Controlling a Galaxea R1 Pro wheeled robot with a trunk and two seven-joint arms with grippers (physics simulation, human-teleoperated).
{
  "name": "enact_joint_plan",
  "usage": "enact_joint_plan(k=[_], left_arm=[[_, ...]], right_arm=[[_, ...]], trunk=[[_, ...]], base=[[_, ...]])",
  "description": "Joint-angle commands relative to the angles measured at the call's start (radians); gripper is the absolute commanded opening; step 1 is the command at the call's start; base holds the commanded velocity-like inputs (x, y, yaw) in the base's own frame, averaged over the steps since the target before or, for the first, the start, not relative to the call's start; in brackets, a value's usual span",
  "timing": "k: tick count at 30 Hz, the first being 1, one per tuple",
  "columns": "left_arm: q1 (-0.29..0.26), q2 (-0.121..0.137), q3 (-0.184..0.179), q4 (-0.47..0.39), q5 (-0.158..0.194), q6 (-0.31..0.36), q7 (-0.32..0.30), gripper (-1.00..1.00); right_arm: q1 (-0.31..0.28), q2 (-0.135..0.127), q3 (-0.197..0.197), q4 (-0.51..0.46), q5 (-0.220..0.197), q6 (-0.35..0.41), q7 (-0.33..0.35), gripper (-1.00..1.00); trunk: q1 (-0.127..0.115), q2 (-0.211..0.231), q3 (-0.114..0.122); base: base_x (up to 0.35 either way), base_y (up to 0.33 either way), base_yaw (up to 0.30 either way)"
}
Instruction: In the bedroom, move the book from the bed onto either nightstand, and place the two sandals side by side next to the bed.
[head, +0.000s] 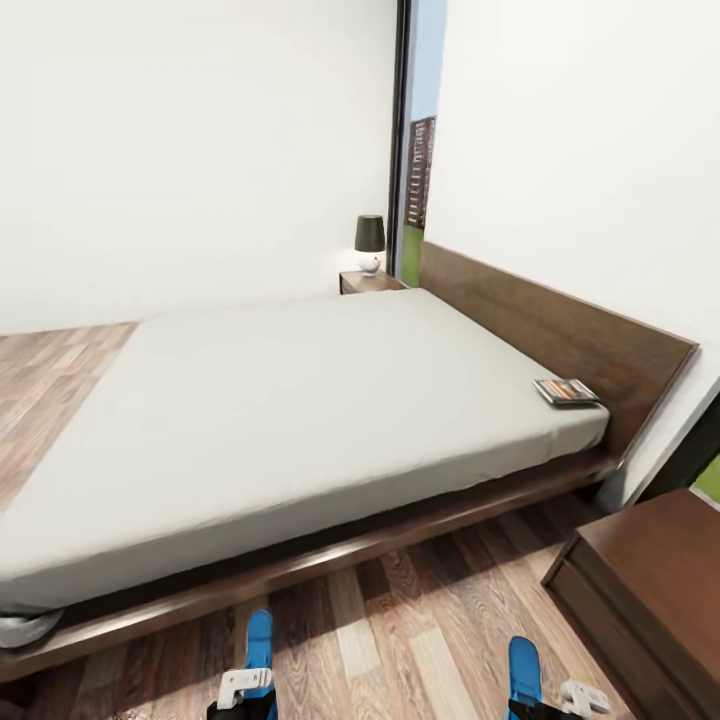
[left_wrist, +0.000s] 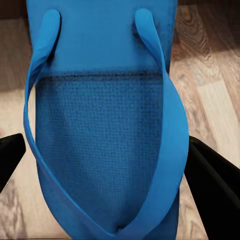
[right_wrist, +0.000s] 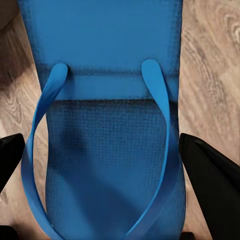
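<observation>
Blue sandal sits between the dark fingers of the left claw, jaws closed on its sides; right claw grips the other sandal the same way. Both hang low over the wood-plank floor beside the bed. Risk: released unevenly, the sandals land apart or skewed. Book lies on the mattress by the headboard, near nightstand close by.
</observation>
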Motion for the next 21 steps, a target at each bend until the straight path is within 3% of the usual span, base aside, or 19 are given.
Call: enact_joint_plan(k=[1, 21], left_arm=[[-0.001, 0.000, 0.001, 0.002, 0.009, -0.001, -0.006, -1.00], [-0.001, 0.000, 0.001, 0.002, 0.009, -0.001, -0.006, -1.00]], right_arm=[[0.000, 0.000, -0.008, 0.000, 0.000, 0.002, 0.005, -1.00], [0.000, 0.000, -0.008, 0.001, 0.000, 0.002, 0.005, -1.00]], trunk=[[0.000, 0.000, -0.001], [0.000, 0.000, -0.010]], base=[[0.000, 0.000, 0.276], [0.000, 0.000, 0.276]])
